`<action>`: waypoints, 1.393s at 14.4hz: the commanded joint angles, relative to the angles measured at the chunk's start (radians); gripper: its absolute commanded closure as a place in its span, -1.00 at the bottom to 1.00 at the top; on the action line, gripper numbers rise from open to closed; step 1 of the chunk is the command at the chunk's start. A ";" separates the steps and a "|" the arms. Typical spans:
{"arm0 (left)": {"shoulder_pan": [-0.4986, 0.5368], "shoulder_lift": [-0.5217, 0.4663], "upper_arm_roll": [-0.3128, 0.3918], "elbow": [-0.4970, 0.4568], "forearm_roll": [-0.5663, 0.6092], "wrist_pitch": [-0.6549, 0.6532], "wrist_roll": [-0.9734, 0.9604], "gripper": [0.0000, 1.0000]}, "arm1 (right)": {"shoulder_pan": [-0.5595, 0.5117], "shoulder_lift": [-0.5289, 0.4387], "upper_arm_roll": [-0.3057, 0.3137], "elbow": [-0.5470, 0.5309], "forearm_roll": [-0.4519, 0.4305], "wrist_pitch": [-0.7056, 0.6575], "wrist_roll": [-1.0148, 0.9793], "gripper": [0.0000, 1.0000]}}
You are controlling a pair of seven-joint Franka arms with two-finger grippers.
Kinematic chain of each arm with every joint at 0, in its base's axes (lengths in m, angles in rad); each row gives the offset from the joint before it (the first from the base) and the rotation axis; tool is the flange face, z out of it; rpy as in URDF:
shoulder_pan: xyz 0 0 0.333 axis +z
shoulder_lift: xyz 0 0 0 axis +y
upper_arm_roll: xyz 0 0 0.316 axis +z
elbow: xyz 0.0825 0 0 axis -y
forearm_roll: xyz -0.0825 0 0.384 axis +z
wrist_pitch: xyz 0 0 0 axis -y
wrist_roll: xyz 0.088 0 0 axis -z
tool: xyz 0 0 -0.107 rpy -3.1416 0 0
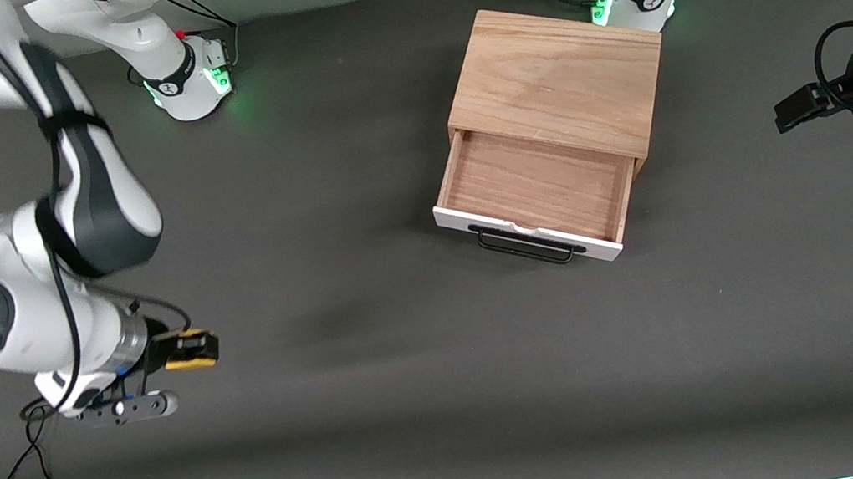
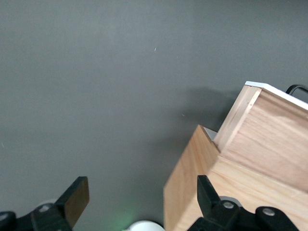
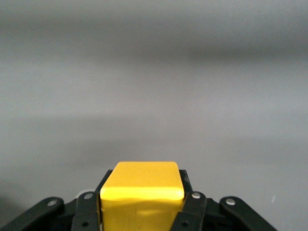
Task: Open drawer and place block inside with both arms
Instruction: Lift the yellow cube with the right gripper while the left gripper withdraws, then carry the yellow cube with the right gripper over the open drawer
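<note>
Now you are in the carry step: the white-fronted drawer with light wood interior (image 1: 537,187) stands pulled open, and your right gripper (image 1: 189,349), up over the bare grey surface (image 1: 435,407) toward the right arm's end, has its fingers clamped on the small bright yellow cube (image 3: 141,191). The left gripper (image 2: 139,204) waits beside the light oak cabinet (image 1: 559,80), fingers wide and empty. Next, you need to bring the cube over the drawer's cavity and lower it before letting go

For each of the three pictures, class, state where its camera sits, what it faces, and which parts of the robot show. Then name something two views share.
Front view: high across the table, facing both arms, the open drawer and cabinet.
Left wrist view: on the left arm, facing the drawer's side; the left gripper shows open.
Right wrist view: on the right arm, facing bare table; the right gripper holds the block.
Shared: the block also shows in front.
</note>
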 commanded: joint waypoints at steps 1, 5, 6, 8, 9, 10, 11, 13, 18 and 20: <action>0.009 -0.119 0.019 -0.145 -0.020 0.101 0.112 -0.99 | 0.087 0.018 -0.010 0.160 0.013 -0.136 0.148 0.28; 0.007 -0.097 0.016 -0.125 -0.028 0.100 0.036 -0.99 | 0.231 0.006 -0.010 0.191 0.013 -0.156 0.311 1.00; 0.006 -0.096 0.018 -0.117 -0.043 0.098 0.035 -0.99 | 0.274 0.008 -0.009 0.196 0.011 -0.147 0.383 1.00; 0.006 -0.090 0.018 -0.108 -0.049 0.098 0.035 -0.99 | 0.366 0.029 -0.010 0.222 0.010 -0.141 0.515 1.00; 0.007 -0.081 0.018 -0.095 -0.048 0.094 0.037 -0.99 | 0.403 0.046 -0.010 0.232 0.010 -0.122 0.588 1.00; 0.007 -0.065 0.018 -0.070 -0.048 0.087 0.037 -0.99 | 0.435 0.057 -0.009 0.234 0.011 -0.093 0.659 1.00; 0.009 -0.053 0.018 -0.052 -0.048 0.087 0.040 -0.99 | 0.473 0.073 -0.010 0.234 0.011 -0.053 0.720 1.00; 0.006 -0.033 0.019 -0.022 -0.048 0.087 0.035 -0.99 | 0.536 0.110 -0.010 0.234 0.011 0.005 0.843 1.00; -0.383 0.025 0.394 0.045 -0.034 0.077 0.034 -0.99 | 0.656 0.225 -0.010 0.237 0.005 0.178 1.037 1.00; -0.430 0.024 0.429 0.044 -0.034 0.077 0.046 -0.99 | 0.677 0.254 -0.012 0.234 0.002 0.191 1.070 1.00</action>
